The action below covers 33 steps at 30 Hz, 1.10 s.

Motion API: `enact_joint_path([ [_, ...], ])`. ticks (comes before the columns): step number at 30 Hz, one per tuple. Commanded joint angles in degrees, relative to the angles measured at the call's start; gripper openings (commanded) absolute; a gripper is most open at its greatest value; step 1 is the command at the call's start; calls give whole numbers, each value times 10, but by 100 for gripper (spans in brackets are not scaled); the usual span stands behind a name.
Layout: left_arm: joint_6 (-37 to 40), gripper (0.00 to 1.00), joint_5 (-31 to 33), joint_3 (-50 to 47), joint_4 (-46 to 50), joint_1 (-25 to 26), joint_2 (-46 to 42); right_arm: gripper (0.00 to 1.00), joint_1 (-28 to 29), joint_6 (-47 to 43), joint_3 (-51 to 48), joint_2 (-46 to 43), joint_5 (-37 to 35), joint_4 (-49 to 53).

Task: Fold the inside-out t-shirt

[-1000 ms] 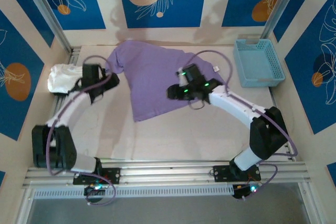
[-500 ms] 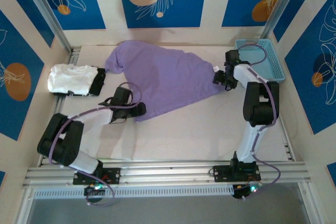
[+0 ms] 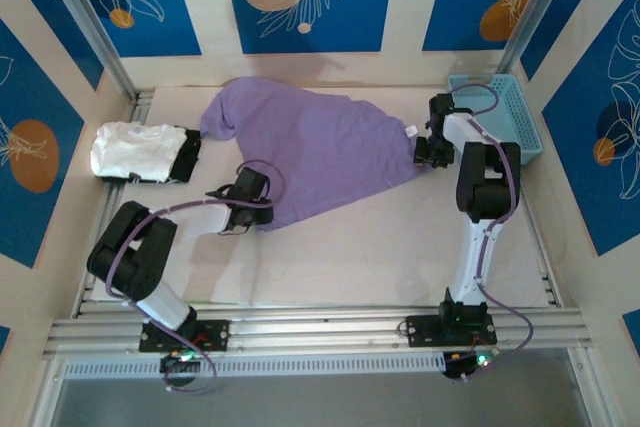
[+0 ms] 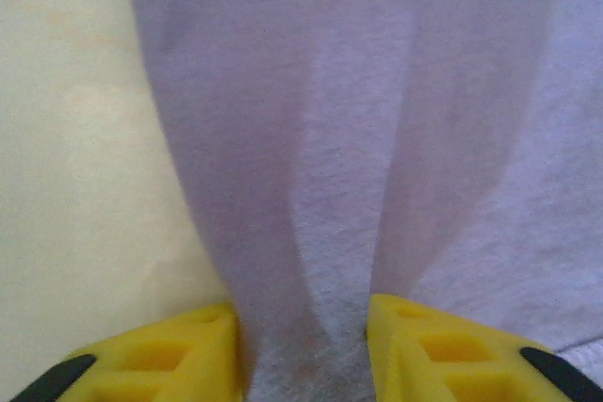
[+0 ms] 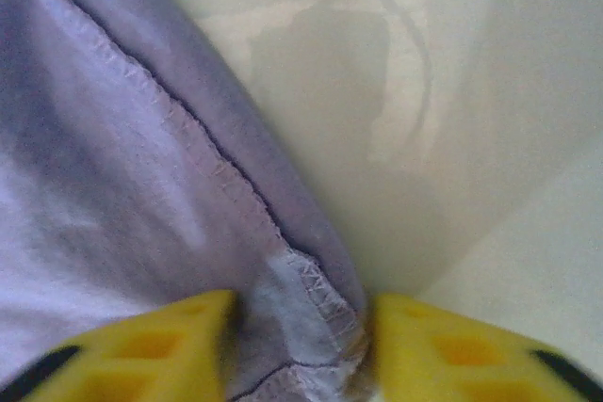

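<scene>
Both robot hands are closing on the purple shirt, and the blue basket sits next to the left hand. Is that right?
Almost. The blue basket sits next to the right gripper, not the left one, as the top view shows. The right gripper and the left gripper are both closing on the purple shirt.

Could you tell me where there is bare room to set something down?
Bare table: the near strip between the t-shirt and the rail. Crowded: white garment and black garment far left, basket and right gripper far right.
</scene>
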<state>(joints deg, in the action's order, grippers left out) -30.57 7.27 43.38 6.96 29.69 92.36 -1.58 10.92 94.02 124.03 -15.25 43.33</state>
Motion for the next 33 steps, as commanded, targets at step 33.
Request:
enact_joint_path([
  [33, 152, 0, 120, 333, 135, -90, -327, 0, -9, 112, 5, -574, 195, -78],
])
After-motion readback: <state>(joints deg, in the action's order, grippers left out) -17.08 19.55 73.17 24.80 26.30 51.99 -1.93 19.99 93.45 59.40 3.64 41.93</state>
